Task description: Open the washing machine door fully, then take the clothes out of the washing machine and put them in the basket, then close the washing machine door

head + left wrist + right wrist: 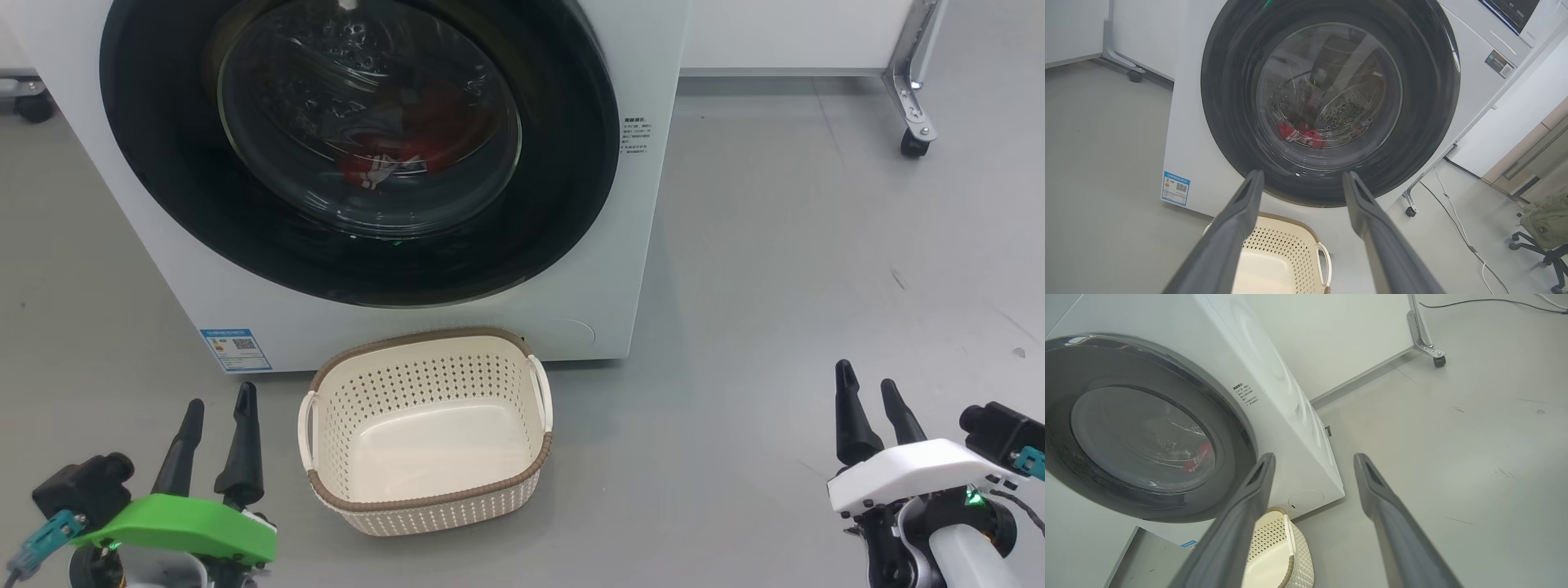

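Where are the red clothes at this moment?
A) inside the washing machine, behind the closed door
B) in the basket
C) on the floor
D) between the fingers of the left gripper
A: the clothes show red through the glass of the shut washing machine door, and the basket is empty.

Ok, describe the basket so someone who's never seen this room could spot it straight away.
Find the big white washing machine with its round black door. On the grey floor in front of it, below the door, stands the basket. Unlike the smooth machine, it is cream perforated plastic with a brown woven-look rim and side handles.
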### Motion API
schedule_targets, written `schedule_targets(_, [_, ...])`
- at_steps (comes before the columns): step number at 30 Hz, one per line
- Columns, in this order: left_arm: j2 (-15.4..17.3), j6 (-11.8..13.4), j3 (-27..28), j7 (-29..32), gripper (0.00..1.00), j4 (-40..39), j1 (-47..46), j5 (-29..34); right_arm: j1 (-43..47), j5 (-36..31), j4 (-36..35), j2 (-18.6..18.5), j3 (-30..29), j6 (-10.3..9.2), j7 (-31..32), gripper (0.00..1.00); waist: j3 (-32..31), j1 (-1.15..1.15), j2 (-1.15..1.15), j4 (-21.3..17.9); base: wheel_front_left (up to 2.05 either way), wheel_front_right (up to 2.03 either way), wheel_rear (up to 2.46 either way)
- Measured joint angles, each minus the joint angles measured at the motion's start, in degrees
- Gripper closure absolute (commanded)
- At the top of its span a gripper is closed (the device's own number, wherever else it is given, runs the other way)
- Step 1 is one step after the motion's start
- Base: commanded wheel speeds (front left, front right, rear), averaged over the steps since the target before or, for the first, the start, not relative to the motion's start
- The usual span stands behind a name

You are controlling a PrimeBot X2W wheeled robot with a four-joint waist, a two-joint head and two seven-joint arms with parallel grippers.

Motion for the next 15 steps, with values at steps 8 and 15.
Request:
schedule_targets(8, [0.56, 1.03, -2.18, -1.66, 0.00, 0.07, 0.03, 6.70, 0.01, -6.28, 0.10, -0.14, 1.90, -0.73, -1.57, 0.00, -0.13, 0.00, 0.00, 0.06, 0.00, 0.00, 0.00])
schedule_targets(15, [0.64, 1.66, -3.74, -2.81, 0.00, 0.02, 0.03, 11.63, 0.01, -11.09, 0.88, -0.37, 3.49, -1.48, -2.86, 0.00, -0.16, 0.00, 0.00, 0.12, 0.00, 0.00, 0.00])
